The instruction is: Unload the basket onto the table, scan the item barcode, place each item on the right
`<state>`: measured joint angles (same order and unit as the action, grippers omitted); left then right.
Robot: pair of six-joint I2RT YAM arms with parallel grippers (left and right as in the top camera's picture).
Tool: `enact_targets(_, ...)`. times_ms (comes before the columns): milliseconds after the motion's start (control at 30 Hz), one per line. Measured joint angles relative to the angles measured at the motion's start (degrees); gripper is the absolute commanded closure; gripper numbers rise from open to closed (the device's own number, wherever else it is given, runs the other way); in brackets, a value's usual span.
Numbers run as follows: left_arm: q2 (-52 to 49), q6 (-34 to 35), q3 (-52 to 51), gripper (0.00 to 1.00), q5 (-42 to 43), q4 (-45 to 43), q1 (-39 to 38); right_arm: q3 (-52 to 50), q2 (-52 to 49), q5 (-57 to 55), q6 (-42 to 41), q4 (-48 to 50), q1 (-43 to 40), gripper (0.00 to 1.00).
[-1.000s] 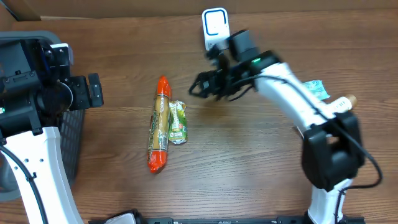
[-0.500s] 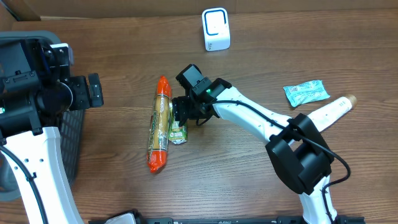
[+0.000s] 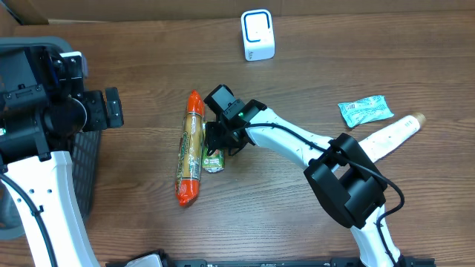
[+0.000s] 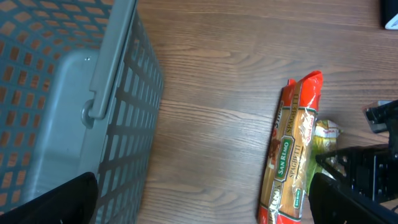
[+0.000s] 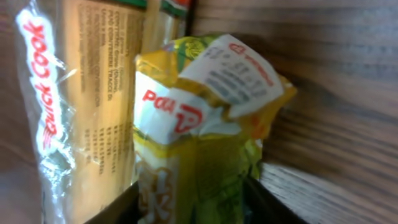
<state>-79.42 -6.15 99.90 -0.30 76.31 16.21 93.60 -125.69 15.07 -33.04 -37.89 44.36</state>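
Starting at the left: the grey basket (image 3: 85, 159) sits at the counter's (image 3: 297, 200) edge, and the left end effector (image 3: 111, 107) hangs beside it, spread wide and holding nothing. It is well apart from the action.

Moving in, the long spaghetti pack (image 3: 191, 159) lies lengthwise, pointing away from the robot's side toward the far edge. Just beside it on the right, touching it along one flank, is the small yellow-green packet (image 3: 212, 152). That one looks like the item to scan. Its long axis runs the same way as the spaghetti.

And here's the right end effector (image 3: 215, 141), directly over that packet. From the wrist camera, the packet (image 5: 199, 124) stands squarely between the two dark fingers (image 5: 121, 208), which straddle its narrow width at a narrow spacing, close against its sides. Whether they're actually pinching it, I can't tell. The right arm is plainly the one for this job.

Further right and toward the far edge stands the white scanner (image 3: 257, 35), well apart from the packet. I'd say the coming move is just a short shift of the packet to the right, set back down well short of it.
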Motion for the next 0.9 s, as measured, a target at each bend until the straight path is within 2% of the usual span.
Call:
enact_targets(100, 0.0, 0.0, 0.0, 0.0, 0.0, 0.0, 0.0, 0.0, 0.0, 2.0, 0.1, -0.7, -0.9, 0.79)
enact_targets(267, 0.0, 0.0, 0.0, 0.01, 0.0, 0.0, 0.0, 0.0, 0.0, 7.2, 3.2, -4.1, -4.4, 0.78)
enact_targets(367, 0.0, 0.0, 0.0, 0.0, 0.0, 0.0, 0.0, 0.0, 0.2, 12.0, 11.1, -8.6, -7.1, 0.78)
enact_targets(400, 0.0, 0.0, 0.0, 0.01, 0.0, 0.0, 0.0, 0.0, 0.3, 14.2, 16.0, -11.8, -8.6, 0.78)
enact_targets(500, 0.0, 0.0, 0.0, 0.01, 0.0, 0.0, 0.0, 0.0, 0.7, 17.5, 25.9, -18.5, -12.2, 0.86)
enact_targets(600, 0.0, 0.0, 0.0, 0.0, 0.0, 0.0, 0.0, 0.0, 1.0, 17.3, 32.0, -23.1, -16.1, 0.86)
enact_targets(733, 0.0, 0.0, 0.0, 0.0, 0.0, 0.0, 0.0, 0.2, 1.6, 14.3, 34.7, -27.1, -21.1, 0.87)
enact_targets(900, 0.0, 0.0, 0.0, 0.01, 0.0, 0.0, 0.0, 1.0, 2.6, 7.3, 32.8, -28.2, -22.9, 0.93)
